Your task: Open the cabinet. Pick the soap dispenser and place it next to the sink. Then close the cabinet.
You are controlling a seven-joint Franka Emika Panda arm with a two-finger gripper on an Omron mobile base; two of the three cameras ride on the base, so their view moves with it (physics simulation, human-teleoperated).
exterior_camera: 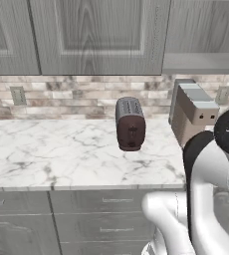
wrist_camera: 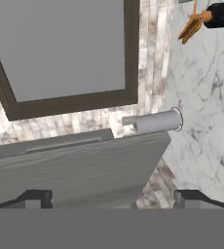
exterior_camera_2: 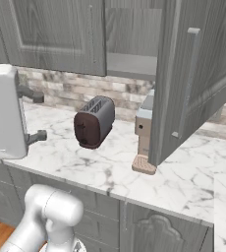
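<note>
The cabinet stands open: its right door point(exterior_camera_2: 203, 74) with a slim bar handle point(exterior_camera_2: 186, 81) swings out over the counter, baring a plain grey shelf point(exterior_camera_2: 130, 64) point(exterior_camera: 201, 63). My gripper point(exterior_camera_2: 40, 114) hovers above the counter, left of the toaster and well left of that door, open with nothing between its fingers. In the hand view the gripper point(wrist_camera: 113, 197) looks past the door's edge point(wrist_camera: 75, 163) at a small grey cylinder with a spout point(wrist_camera: 155, 121), by its look the soap dispenser, upright on the marble by the backsplash. The sink is out of view.
A dark toaster point(exterior_camera: 130, 123) point(exterior_camera_2: 94, 121) sits mid-counter. A grey and tan block point(exterior_camera: 193, 112) point(exterior_camera_2: 143, 129) stands under the open cabinet. A dark-framed window point(wrist_camera: 60, 48) and a dark and brown item point(wrist_camera: 201, 22) lie beyond. Drawer fronts point(exterior_camera: 111, 214) run below the marble counter point(exterior_camera: 47, 154).
</note>
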